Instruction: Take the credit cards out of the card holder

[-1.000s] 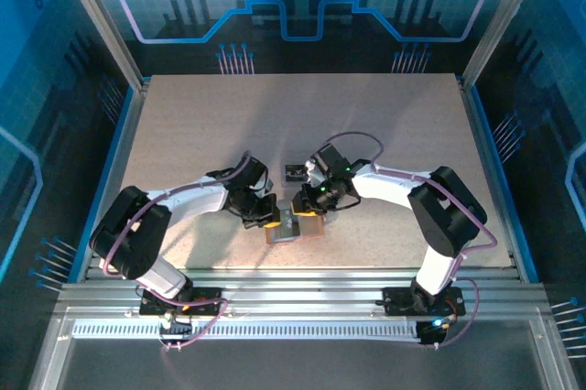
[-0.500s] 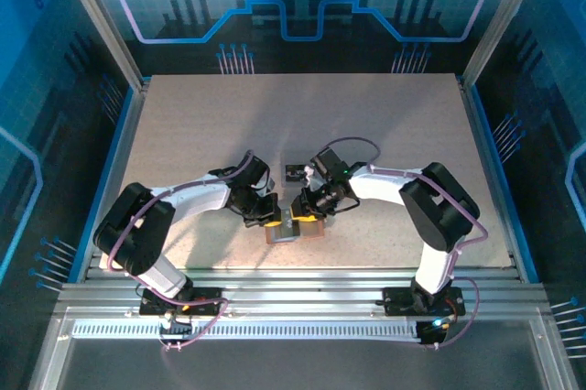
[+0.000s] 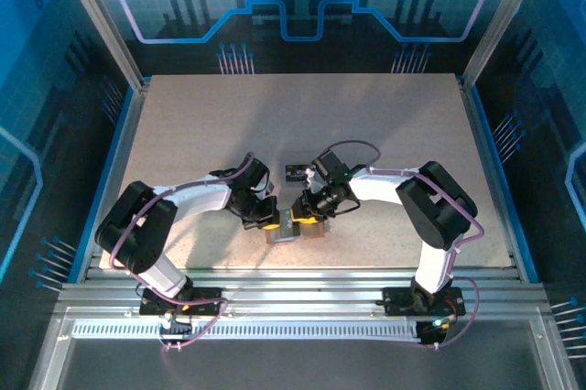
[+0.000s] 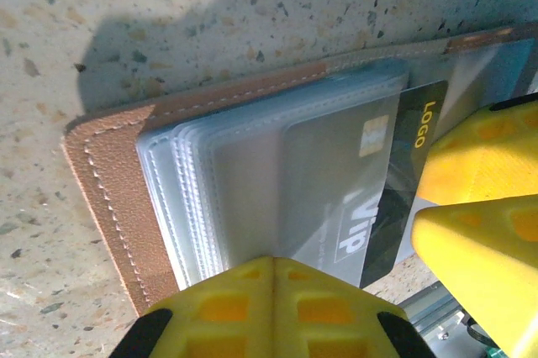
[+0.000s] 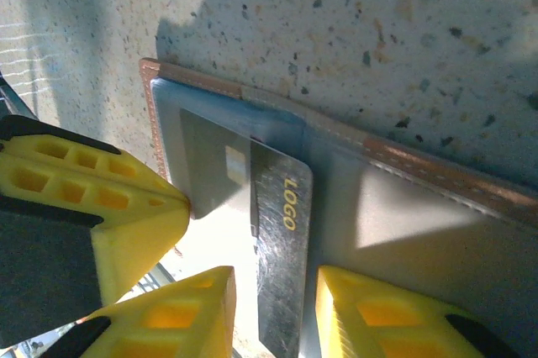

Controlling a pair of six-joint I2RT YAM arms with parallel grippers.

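The salmon-pink card holder (image 3: 295, 231) lies open near the table's front edge, its clear pockets facing up (image 4: 109, 181). A dark credit card printed "LOGO" (image 5: 282, 240) sticks partway out of a pocket (image 4: 418, 135). My right gripper (image 5: 276, 281) is open, one finger on each side of that card's free end with a gap on both sides. My left gripper (image 4: 271, 264) is shut, with its tips pressed on the pocket stack beside the card. In the top view both grippers, left (image 3: 267, 217) and right (image 3: 308, 215), meet over the holder.
Another small dark card (image 3: 295, 171) lies flat on the table just behind the holder. The metal rails of the table's front edge (image 3: 293, 285) run close in front of the holder. Speckled tabletop (image 3: 302, 115) stretches away behind.
My right arm has shifted slightly left over the holder and its jaws have opened a little. The left gripper and the holder have stayed where they were.
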